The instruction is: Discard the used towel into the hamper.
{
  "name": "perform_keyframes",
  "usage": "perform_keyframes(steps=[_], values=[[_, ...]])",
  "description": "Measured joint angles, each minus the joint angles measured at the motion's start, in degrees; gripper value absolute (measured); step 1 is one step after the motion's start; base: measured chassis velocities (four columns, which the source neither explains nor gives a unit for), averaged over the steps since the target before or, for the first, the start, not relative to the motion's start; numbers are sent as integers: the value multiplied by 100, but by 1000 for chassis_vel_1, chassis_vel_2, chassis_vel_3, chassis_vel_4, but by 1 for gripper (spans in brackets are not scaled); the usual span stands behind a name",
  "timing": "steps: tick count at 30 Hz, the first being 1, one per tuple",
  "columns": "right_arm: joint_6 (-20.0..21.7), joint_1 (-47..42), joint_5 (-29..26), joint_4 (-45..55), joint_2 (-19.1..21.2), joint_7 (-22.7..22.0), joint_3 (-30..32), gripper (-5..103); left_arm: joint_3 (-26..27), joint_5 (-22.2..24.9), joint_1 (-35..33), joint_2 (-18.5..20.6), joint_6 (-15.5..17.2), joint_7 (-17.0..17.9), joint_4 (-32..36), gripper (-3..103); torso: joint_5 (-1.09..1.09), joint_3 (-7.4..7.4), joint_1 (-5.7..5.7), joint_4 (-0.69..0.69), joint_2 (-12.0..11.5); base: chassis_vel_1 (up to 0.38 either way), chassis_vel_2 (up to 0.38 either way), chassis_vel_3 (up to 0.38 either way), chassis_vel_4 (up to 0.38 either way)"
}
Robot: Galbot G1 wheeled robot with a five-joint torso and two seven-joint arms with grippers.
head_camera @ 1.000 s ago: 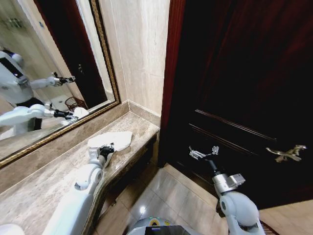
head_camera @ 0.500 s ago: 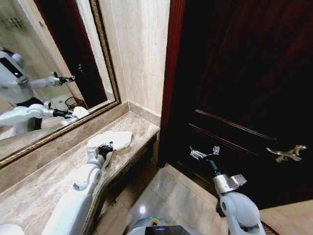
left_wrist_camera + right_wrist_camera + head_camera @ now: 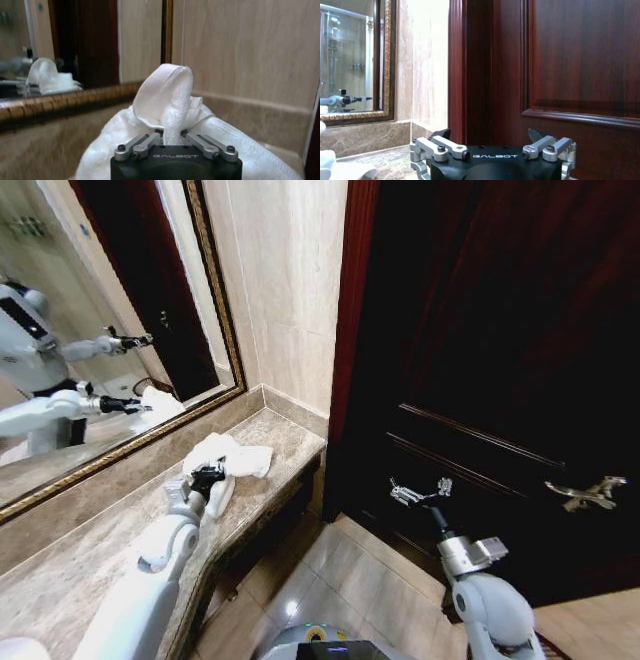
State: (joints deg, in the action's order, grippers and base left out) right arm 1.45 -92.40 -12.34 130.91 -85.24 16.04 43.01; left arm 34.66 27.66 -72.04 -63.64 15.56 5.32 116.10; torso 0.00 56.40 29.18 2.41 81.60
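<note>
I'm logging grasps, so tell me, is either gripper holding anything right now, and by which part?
The left gripper is shut on the white towel, pinching a raised fold near its middle above the counter. The right gripper is open by the door, holding nothing.

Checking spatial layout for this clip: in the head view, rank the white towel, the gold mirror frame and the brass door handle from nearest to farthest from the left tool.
1. The white towel, pinched in the left tool on the counter.
2. The gold mirror frame, on the wall behind the counter.
3. The brass door handle, far across on the dark door, on the robot's right.
</note>
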Motion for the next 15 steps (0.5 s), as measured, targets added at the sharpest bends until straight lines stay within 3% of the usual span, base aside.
perform_keyframes(steps=[5,15], values=[[14,10,0,14,0,-11,-2,100,146,-94,-172,-4,-283,-43,213,10,0,0,0,0,0,0,0,0,0],[114,-84,-313,125,16,-14,23,100,433,-481,-662,-354,-1336,80,778,10,0,0,0,0,0,0,0,0,0]])
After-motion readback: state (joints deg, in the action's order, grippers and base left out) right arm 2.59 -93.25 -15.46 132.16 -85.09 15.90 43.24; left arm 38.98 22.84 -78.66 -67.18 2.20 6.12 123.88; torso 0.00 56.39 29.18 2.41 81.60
